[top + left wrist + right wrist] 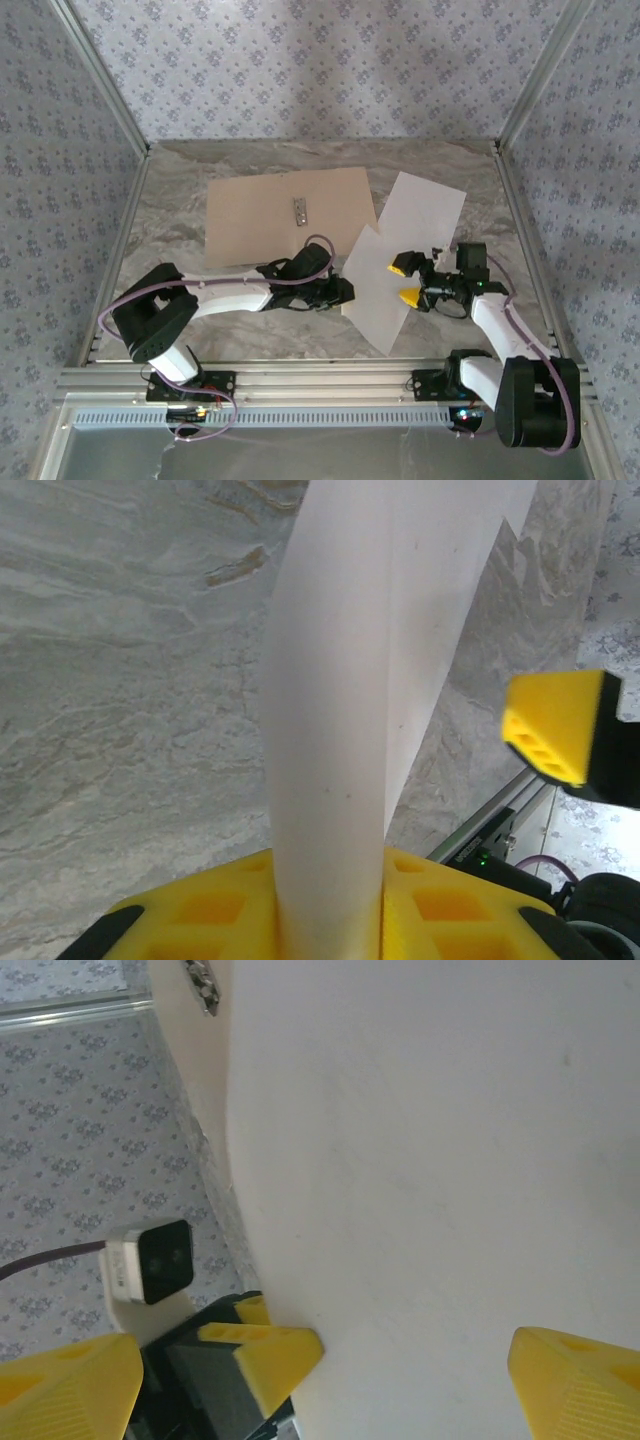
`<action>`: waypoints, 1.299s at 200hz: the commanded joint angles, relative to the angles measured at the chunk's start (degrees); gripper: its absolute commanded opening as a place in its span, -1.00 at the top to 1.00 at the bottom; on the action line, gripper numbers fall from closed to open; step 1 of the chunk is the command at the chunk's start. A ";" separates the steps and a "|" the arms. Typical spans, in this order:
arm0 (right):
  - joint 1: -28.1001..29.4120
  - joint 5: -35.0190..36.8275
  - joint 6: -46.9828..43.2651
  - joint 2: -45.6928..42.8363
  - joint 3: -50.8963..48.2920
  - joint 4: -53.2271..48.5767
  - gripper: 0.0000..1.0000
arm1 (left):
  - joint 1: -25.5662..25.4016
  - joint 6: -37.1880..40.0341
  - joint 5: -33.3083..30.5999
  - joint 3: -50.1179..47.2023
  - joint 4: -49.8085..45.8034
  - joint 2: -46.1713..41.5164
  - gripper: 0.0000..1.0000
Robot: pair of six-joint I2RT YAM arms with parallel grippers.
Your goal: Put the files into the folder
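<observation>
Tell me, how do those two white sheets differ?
The nearer sheet is pinched at its edge by the left gripper; the farther sheet is untouched. The nearer sheet bows upward; the farther sheet lies flat. Both are plain white and outside the folder.

the desk (165,215) has a grey marbled top with pale veins running across it. walls (300,60) papered in a pale pattern of small bluish floral sprigs close it in on three sides, met at the corners by slanting metal posts (100,75). a ribbed aluminium rail (330,382) runs along the near edge.
</observation>
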 commanded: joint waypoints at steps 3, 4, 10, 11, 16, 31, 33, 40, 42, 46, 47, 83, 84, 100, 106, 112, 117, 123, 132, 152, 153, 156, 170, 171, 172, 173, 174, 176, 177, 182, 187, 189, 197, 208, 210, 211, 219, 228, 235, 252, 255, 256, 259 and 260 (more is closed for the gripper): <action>-1.23 -2.61 1.19 -0.65 -1.74 1.17 -0.93 | 0.70 -1.22 1.18 2.28 1.76 -0.70 0.51; -1.31 -2.63 1.17 -0.67 -1.84 1.10 -0.93 | 0.71 -1.23 1.23 2.30 1.76 -0.73 0.51; -1.65 -2.80 1.01 -0.69 -2.07 1.04 -0.93 | 0.85 -1.54 1.47 2.30 1.95 -0.83 0.51; -1.65 -2.85 0.99 -0.69 -2.13 1.05 -0.93 | 0.88 -1.61 1.55 2.31 1.99 -0.79 0.51; -1.88 -3.02 0.94 -0.77 -2.33 0.90 -0.93 | 0.98 -2.02 1.78 2.24 2.21 -0.90 0.52; -2.77 -3.41 0.47 -0.91 -2.76 0.33 -0.93 | 1.50 -3.26 2.49 1.98 3.26 -1.41 0.54; -2.89 -3.49 0.41 -0.94 -2.80 0.25 -0.93 | 1.58 -3.44 2.55 1.91 3.32 -1.44 0.54; -3.24 -3.65 0.28 -1.03 -2.96 0.06 -0.93 | 1.82 -3.91 2.67 1.97 3.24 -1.82 0.55; -3.32 -3.68 0.21 -1.04 -2.96 -0.03 -0.93 | 1.92 -4.02 2.72 1.97 3.25 -1.92 0.56; -3.63 -3.82 0.11 -1.08 -3.07 -0.13 -0.93 | 2.03 -4.32 2.81 1.90 3.23 -2.13 0.57; -3.65 -3.84 0.15 -1.11 -3.11 -0.21 -0.93 | 2.08 -4.36 2.83 1.89 3.24 -2.19 0.57; -5.32 -4.56 -0.77 -1.48 -4.02 -1.18 -0.94 | 3.74 -6.84 3.30 1.34 3.78 -4.48 0.59; -5.37 -4.57 -0.78 -1.48 -4.03 -1.18 -0.95 | 3.77 -6.90 3.34 1.31 3.82 -4.55 0.59; -5.71 -4.66 -0.95 -1.38 -4.67 -1.11 -0.95 | 4.53 -7.74 3.48 1.08 3.89 -5.70 0.59; -5.77 -4.57 -0.99 -1.39 -4.94 -1.11 -0.95 | 4.81 -7.98 3.55 1.01 3.82 -6.09 0.59; -5.78 -4.48 -0.97 -1.39 -5.27 -1.05 -0.96 | 5.15 -8.16 3.60 1.03 3.74 -6.50 0.58; -5.91 -4.49 -0.86 -1.38 -5.51 -0.72 -0.97 | 5.35 -8.31 3.65 1.01 3.62 -6.72 0.58; -5.86 -4.49 -0.45 -1.39 -6.04 0.09 -0.97 | 5.62 -8.57 3.73 1.04 3.64 -7.03 0.58; -5.86 -4.82 0.54 -1.39 -6.67 1.50 -0.97 | 5.95 -9.16 3.74 0.93 3.81 -7.43 0.58; -5.77 -5.04 1.64 -1.44 -7.35 2.95 -0.99 | 6.83 -11.46 4.32 0.34 5.78 -7.83 0.58; -5.77 -5.03 1.66 -1.41 -7.32 3.04 -0.99 | 6.85 -11.67 4.38 0.28 5.92 -7.85 0.58; -5.71 -5.09 1.81 -1.37 -7.37 3.17 -0.99 | 7.02 -12.08 4.53 0.06 6.50 -7.84 0.58; -5.40 -5.40 2.83 -1.39 -7.86 4.63 -1.00 | 7.64 -14.06 5.28 -0.25 8.62 -7.88 0.58; -5.41 -5.43 2.96 -1.39 -7.97 4.80 -1.00 | 7.65 -14.16 5.34 -0.24 8.75 -7.88 0.58; -5.37 -5.48 3.02 -1.39 -8.03 4.98 -1.00 | 7.70 -14.20 5.37 -0.19 8.86 -7.87 0.57; -5.35 -5.51 3.23 -1.39 -8.01 5.15 -1.00 | 7.69 -14.27 5.39 -0.16 8.91 -7.87 0.57; -5.35 -5.57 3.33 -1.39 -8.09 5.33 -1.00 | 7.68 -14.35 5.40 -0.10 8.90 -7.96 0.57; -5.27 -5.55 3.59 -1.39 -8.22 5.68 -1.00 | 7.78 -14.45 5.43 -0.06 8.93 -7.98 0.58; -5.26 -5.59 3.78 -1.39 -8.24 5.85 -1.00 | 7.86 -14.53 5.46 -0.01 8.95 -8.01 0.58; -5.15 -5.60 4.32 -1.39 -8.57 6.56 -1.00 | 7.94 -14.74 5.75 0.28 8.90 -7.96 0.57; -5.03 -5.47 4.94 -1.39 -8.89 7.36 -1.00 | 8.07 -14.94 5.93 0.61 8.90 -8.04 0.57; -4.91 -5.46 5.22 -1.39 -9.03 7.70 -1.00 | 8.10 -15.13 5.93 0.67 8.95 -8.05 0.57; -4.49 -5.22 6.25 -1.39 -9.56 9.19 -1.00 | 8.12 -15.64 6.02 1.05 9.19 -8.14 0.57; -3.76 -4.84 7.89 -1.31 -10.30 11.31 -1.00 | 8.18 -16.55 6.11 1.50 9.43 -8.38 0.57; -3.60 -4.79 8.11 -1.30 -10.39 11.83 -1.00 | 8.17 -16.76 6.11 1.53 9.48 -8.39 0.57; -3.54 -4.73 8.24 -1.30 -10.47 12.01 -1.00 | 8.18 -16.83 6.11 1.53 9.53 -8.40 0.57; -2.94 -4.43 9.61 -1.22 -11.00 13.53 -1.00 | 8.24 -17.72 6.02 1.53 10.14 -8.64 0.57; -2.24 -4.00 10.95 -1.05 -11.37 15.17 -1.00 | 8.24 -18.81 6.01 1.53 11.06 -8.83 0.56; -1.65 -3.62 11.75 -0.89 -11.49 16.14 -1.00 | 8.28 -19.39 6.06 1.64 11.35 -9.04 0.56; -0.88 -2.53 13.38 -0.37 -11.81 18.25 -1.00 | 8.27 -20.17 6.42 2.28 11.22 -9.52 0.56; -0.83 -2.43 13.82 -0.27 -11.90 18.88 -1.00 | 8.22 -20.28 6.38 2.23 11.33 -9.60 0.56; -0.80 -2.40 14.04 -0.22 -11.93 19.14 -1.00 | 8.16 -20.34 6.38 2.24 11.38 -9.70 0.56; -0.73 -2.27 14.56 -0.06 -12.07 19.93 -1.00 | 8.21 -20.51 6.45 2.29 11.48 -9.84 0.56; -0.70 -2.24 14.76 -0.02 -12.14 20.19 -1.00 | 8.16 -20.54 6.45 2.27 11.58 -9.91 0.56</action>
